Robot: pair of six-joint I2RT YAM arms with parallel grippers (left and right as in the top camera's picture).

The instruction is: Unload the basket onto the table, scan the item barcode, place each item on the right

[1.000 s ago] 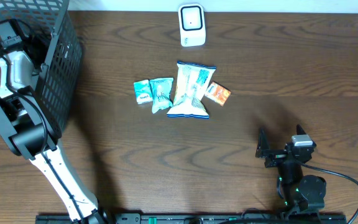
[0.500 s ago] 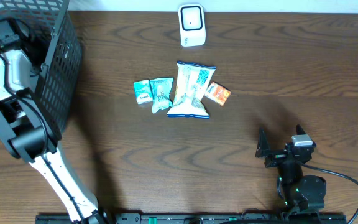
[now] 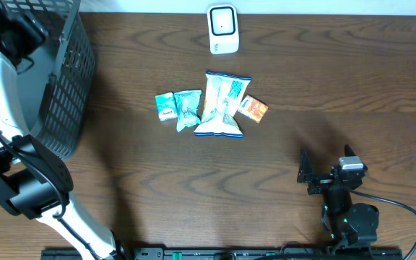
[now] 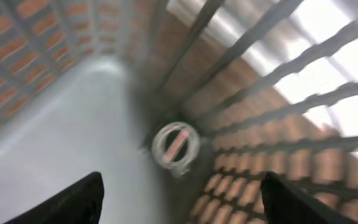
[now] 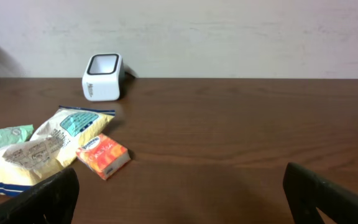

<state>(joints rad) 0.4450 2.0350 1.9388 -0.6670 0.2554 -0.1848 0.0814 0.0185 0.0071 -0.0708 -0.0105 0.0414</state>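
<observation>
The left end effector (image 4: 180,186) was raised high over the black mesh basket (image 3: 71,65) at the far left of the worktop (image 3: 338,87). Its fingers were spread wide with nothing between them. The wrist view was blurred. Beyond the fingers a small round thing (image 4: 175,144), white-rimmed with a red stripe, lay on the basket floor against the mesh wall, apart from both fingers.

The other goods lay in a row at the middle of the worktop, well apart from both arms. From left to right they were a small teal packet (image 3: 165,106), a larger teal packet (image 3: 188,109), a big white and blue bag (image 3: 223,105) and an orange box (image 3: 253,108). Each touched or overlapped its neighbour. The white scanner (image 3: 222,29) stood upright at the far edge, beyond the bag.

The right end effector (image 5: 179,186) sat at the near right, fingers fully apart and empty. The row lay far and to its left, the orange box being the closest piece.
</observation>
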